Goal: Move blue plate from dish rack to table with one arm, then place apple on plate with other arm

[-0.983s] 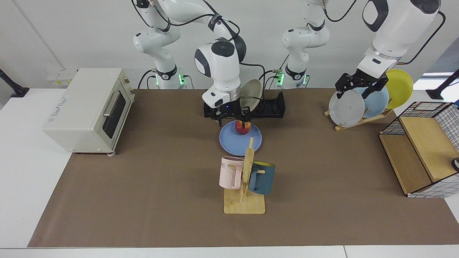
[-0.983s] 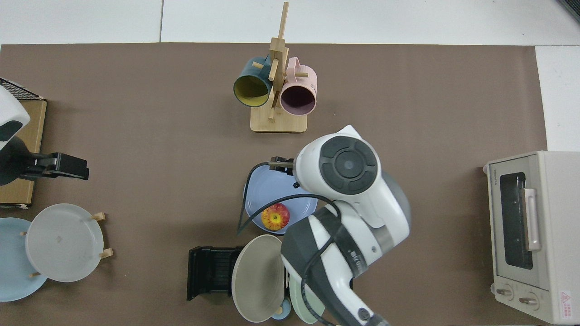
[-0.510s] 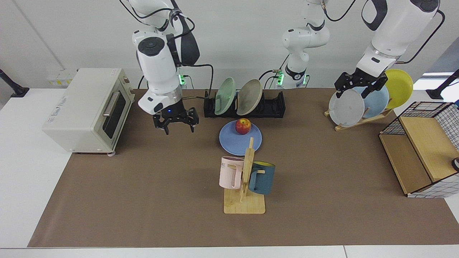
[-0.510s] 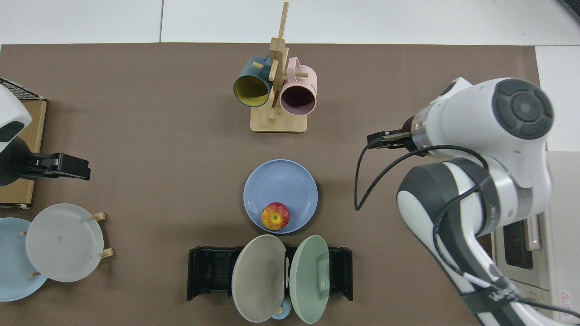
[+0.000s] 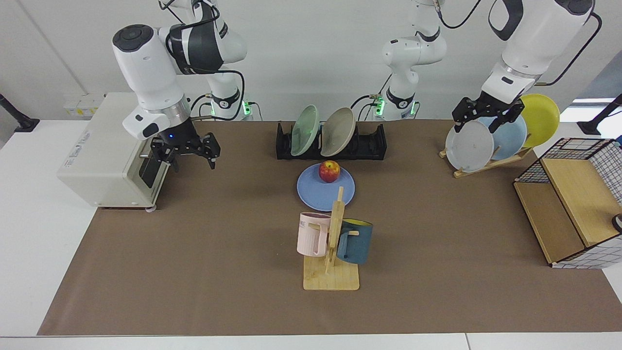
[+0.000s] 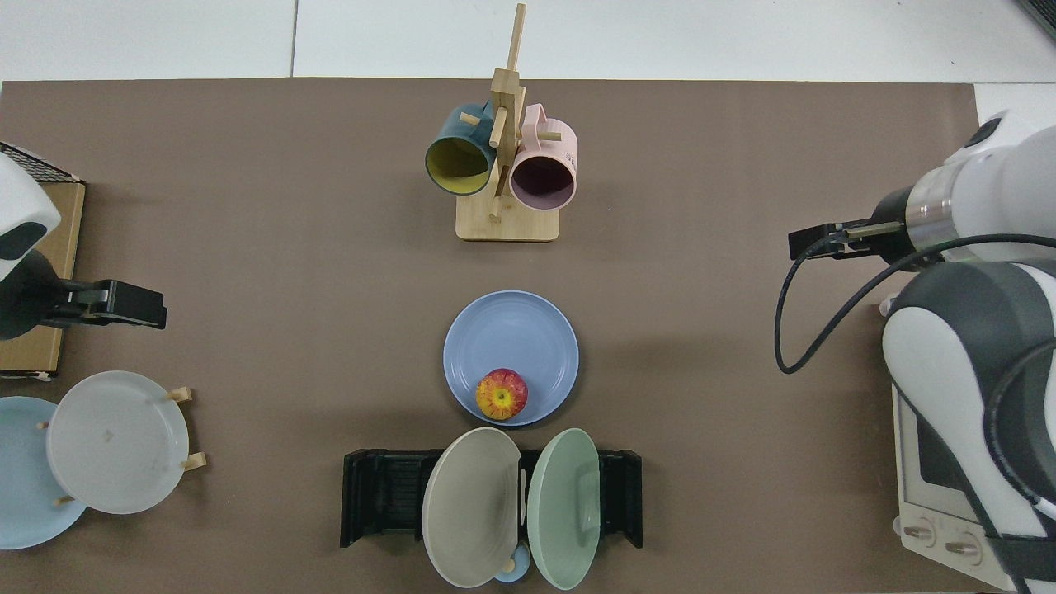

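Here, the apple (image 5: 329, 171) sits on the blue plate (image 5: 323, 192), off-centre toward the dish rack (image 5: 374, 143), the plate flat on the table (image 5: 194, 253) just in front of the rack. Apple: small, red w/ a yellow patch; looks firm, smooth, apt to roll, so best gripped across its widest part. Plate: round, matte periwinkle, shallow rim; likely light and stiff, best taken at the rim. Right gripper (image 5: 187, 154) hangs empty near the toaster oven (image 5: 112, 146), fingers spread wide. Left gripper (image 5: 478, 119) waits over the wooden plate stand (image 5: 491, 163), fingers apart, holding nothing. Both steps look done.
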